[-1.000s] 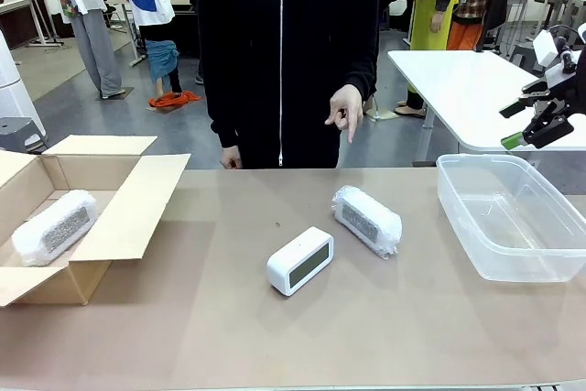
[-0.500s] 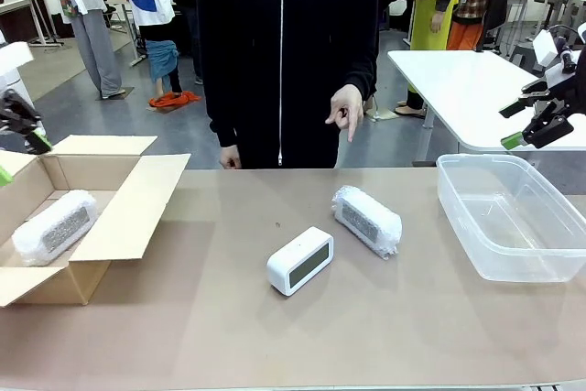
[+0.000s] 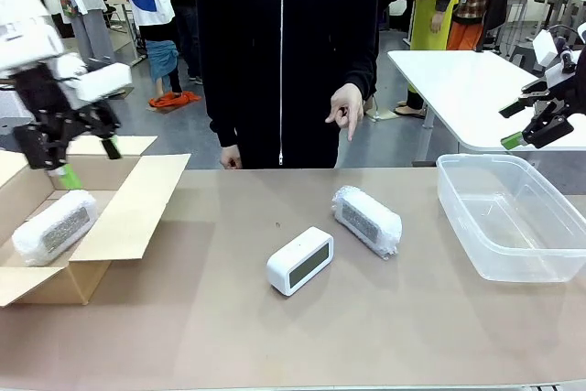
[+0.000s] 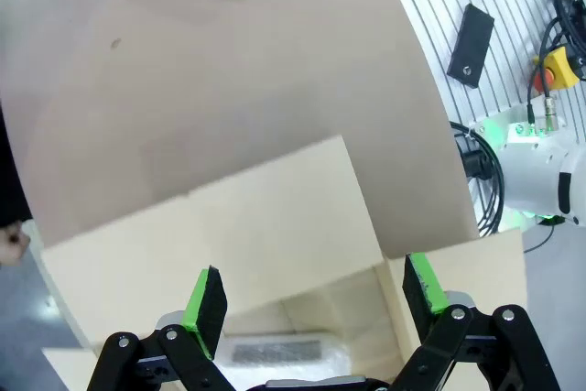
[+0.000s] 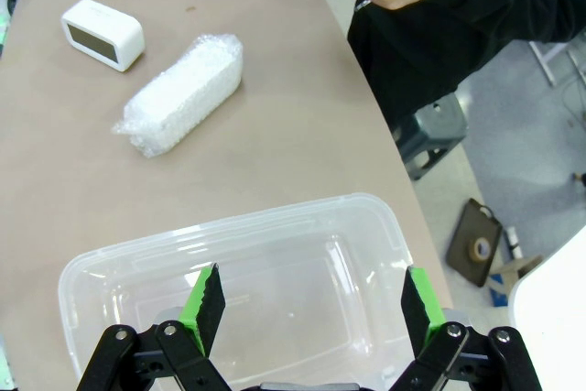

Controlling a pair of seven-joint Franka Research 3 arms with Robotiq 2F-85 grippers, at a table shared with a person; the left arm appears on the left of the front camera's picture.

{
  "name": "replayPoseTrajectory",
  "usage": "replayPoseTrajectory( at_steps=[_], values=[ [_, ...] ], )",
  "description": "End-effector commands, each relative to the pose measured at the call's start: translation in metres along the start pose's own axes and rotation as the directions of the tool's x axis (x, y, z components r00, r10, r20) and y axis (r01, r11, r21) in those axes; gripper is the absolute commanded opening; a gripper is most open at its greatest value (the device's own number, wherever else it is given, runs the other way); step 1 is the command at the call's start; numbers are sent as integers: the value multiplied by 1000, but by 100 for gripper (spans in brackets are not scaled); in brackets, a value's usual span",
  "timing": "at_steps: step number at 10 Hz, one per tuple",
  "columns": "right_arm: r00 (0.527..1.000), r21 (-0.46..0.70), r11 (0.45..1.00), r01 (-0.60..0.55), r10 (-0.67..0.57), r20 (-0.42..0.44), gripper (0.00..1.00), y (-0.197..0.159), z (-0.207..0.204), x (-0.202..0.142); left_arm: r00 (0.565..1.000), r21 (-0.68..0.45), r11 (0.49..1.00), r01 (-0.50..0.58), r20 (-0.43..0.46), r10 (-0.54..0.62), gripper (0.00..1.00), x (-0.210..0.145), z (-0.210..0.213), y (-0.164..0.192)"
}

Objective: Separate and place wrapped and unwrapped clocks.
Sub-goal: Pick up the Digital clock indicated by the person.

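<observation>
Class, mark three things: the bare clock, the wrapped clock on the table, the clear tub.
bare clock (image 3: pixel 299 261): front view, middle of its body.
wrapped clock on the table (image 3: pixel 367 220): front view, middle of the wrap.
clear tub (image 3: pixel 460 211): front view, left wall.

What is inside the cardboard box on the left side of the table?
One bubble-wrapped clock lies inside the cardboard box. The box floor beneath it is covered, so nothing under it can be checked.

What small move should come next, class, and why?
Probably swing the open left gripper toward the loose wrapped clock: the person's hand points down toward it, and the other wrapped clock already lies in the cardboard box.
</observation>
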State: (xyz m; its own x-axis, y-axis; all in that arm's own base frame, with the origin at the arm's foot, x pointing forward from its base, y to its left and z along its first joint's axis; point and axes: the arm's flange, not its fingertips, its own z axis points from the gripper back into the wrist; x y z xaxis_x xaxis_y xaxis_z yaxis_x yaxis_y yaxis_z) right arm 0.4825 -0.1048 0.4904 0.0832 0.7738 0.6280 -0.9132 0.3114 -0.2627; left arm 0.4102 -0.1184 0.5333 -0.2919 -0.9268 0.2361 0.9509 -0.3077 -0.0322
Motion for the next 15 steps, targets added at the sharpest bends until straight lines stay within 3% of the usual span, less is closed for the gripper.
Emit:
replayPoseTrajectory(
  at_steps=[1,8,15],
  values=[
    [1000,2,1000,-9,9,2,100,0,0,0,995,-22,999,31,-96,-33,100,23,-12,30],
    [1000,2,1000,-9,9,2,100,0,0,0,973,81,978,193,-147,-180,100,127,-72,112],
    [1000,2,1000,-9,9,2,100,0,0,0,925,14,951,309,-236,-297,100,236,-138,180]
  ],
)
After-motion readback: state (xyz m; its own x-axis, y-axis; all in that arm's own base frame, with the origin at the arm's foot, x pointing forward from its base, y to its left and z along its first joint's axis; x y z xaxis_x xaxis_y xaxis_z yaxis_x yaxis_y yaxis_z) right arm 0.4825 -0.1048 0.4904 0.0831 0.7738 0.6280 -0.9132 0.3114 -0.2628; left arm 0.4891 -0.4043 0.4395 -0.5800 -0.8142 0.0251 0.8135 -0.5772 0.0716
